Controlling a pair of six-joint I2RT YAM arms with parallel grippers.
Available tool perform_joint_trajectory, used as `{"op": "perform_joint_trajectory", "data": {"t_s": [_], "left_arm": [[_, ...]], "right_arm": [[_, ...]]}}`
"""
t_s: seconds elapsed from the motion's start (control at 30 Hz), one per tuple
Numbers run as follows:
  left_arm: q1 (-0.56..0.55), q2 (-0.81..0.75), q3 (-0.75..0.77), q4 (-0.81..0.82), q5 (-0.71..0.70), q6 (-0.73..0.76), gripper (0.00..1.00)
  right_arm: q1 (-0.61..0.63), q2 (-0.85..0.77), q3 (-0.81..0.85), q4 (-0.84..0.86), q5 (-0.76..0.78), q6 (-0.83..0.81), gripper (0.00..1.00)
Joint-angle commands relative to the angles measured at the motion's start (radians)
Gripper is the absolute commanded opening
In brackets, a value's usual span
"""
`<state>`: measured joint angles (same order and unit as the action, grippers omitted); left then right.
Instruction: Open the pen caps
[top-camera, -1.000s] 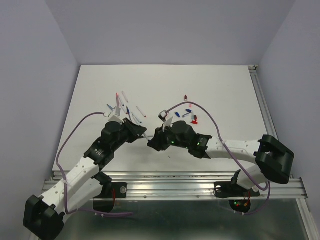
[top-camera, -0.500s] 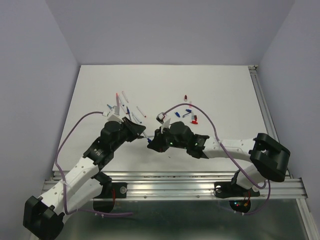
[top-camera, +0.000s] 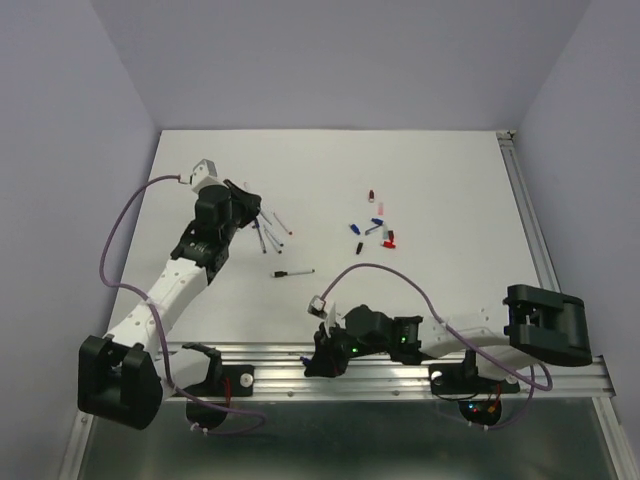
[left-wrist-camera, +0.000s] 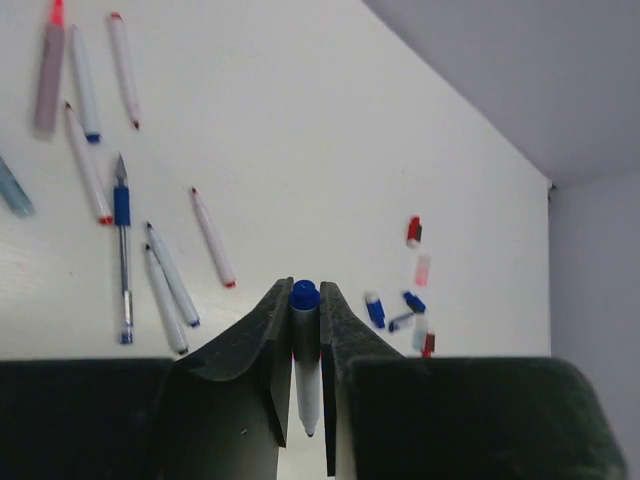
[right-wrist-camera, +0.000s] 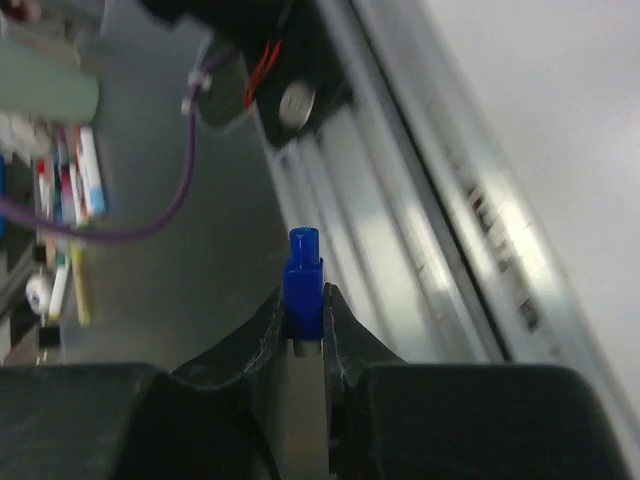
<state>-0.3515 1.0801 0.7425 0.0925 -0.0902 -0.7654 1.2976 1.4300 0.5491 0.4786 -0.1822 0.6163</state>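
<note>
**Blue cap** (right-wrist-camera: 302, 278): a short, stepped plastic tube on no pen. It is pinched in the right hand (right-wrist-camera: 303, 305) and points straight out, with its narrower end clear of the hand's tip.

**Loose caps**: a small cluster lying flat on the desk (left-wrist-camera: 300, 150), ahead and to the right of the left hand (left-wrist-camera: 305, 300) and well apart from it.
- Farthest from the hand is a red cap (left-wrist-camera: 414, 231).
- Just nearer is a pale pink cap (left-wrist-camera: 422, 270).
- Nearer again are the blue caps (left-wrist-camera: 374, 310).
- Nearest is a second red cap (left-wrist-camera: 428, 345).

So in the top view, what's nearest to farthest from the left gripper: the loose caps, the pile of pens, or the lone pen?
1. The pile of pens, right beside the left gripper.
2. The lone pen, nearer the bases.
3. The loose caps, off to the right.
</note>
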Motion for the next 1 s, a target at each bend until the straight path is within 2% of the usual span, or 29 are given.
{"op": "perform_joint_trajectory", "data": {"t_s": [0.0,0.1,0.2,0.33,0.43,0.5,0.57,0.8,0.97], "left_arm": [[0.092,0.032,0.081,0.084,-0.022,0.098,0.0],[0.117,0.029,0.08,0.041,0.018,0.103,0.0],[0.12,0.02,0.067,-0.055,0.003,0.11,0.0],[0.121,0.024,0.014,-0.18,-0.072,0.091,0.0],[0.128,0.037,-0.038,-0.185,-0.094,0.081,0.0],[0.131,0.052,-0.052,-0.175,-0.106,0.086,0.05],[0.14,0.09,-0.046,-0.171,-0.106,0.092,0.06],[0.157,0.245,-0.006,-0.162,-0.108,0.107,0.07],[0.167,0.339,0.024,-0.151,-0.108,0.106,0.14]], "right_arm": [[0.058,0.004,-0.078,0.135,-0.025,0.103,0.01],[0.057,-0.011,-0.057,0.068,0.096,0.115,0.01],[0.025,-0.031,0.023,-0.115,0.229,0.085,0.01],[-0.13,-0.074,0.045,-0.261,0.269,0.068,0.01],[-0.277,-0.08,0.067,-0.342,0.332,0.019,0.02],[-0.317,-0.074,0.087,-0.379,0.371,-0.004,0.02],[-0.387,-0.05,0.118,-0.429,0.407,-0.016,0.03],[-0.518,0.061,0.215,-0.506,0.52,-0.084,0.05],[-0.596,0.159,0.267,-0.523,0.532,-0.118,0.06]]}}
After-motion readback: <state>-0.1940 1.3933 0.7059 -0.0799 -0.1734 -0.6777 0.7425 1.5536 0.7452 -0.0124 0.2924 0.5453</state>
